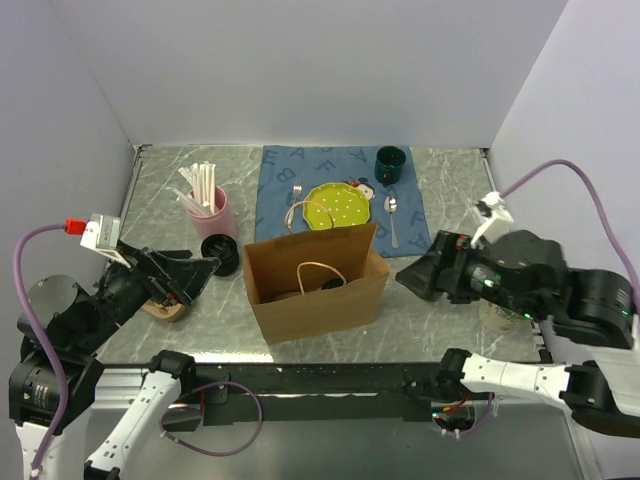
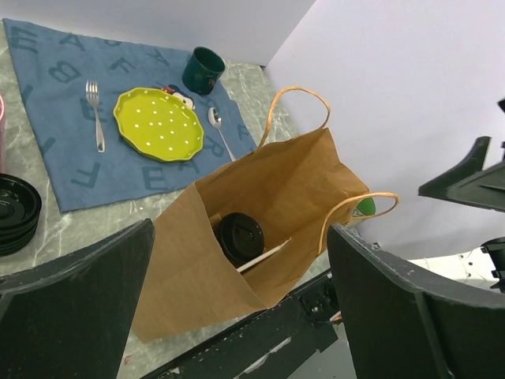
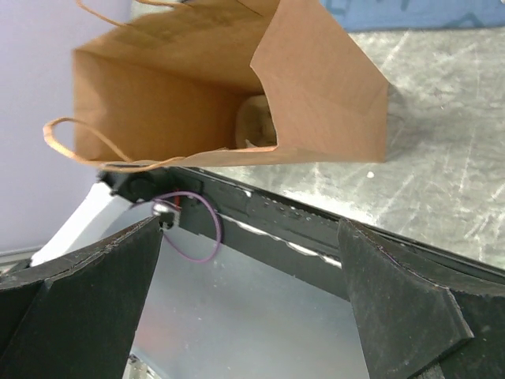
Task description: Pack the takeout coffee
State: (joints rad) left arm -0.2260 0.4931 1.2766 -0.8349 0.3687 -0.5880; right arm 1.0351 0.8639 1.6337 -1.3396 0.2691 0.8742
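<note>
At the near edge of the grey marbled table, the left gripper hangs high on the left side, its fingers spread wide with nothing between them, pointing toward the brown paper bag. The right gripper sits opposite on the right side of the bag, its fingers also wide apart and empty. The bag stands upright and open between the two, both looped handles up. The takeout coffee is inside the bag, near the bottom, with its round black lid facing the opening and a thin pale strip resting against it. Just left of the bag, close to the left gripper, is a stack of black round lids, and touching or just behind that a pink cup of white straws. Behind the bag lies a blue lettered mat carrying a fork, a yellow-green dotted plate and a spoon, with a dark green mug at its far right corner.
</note>
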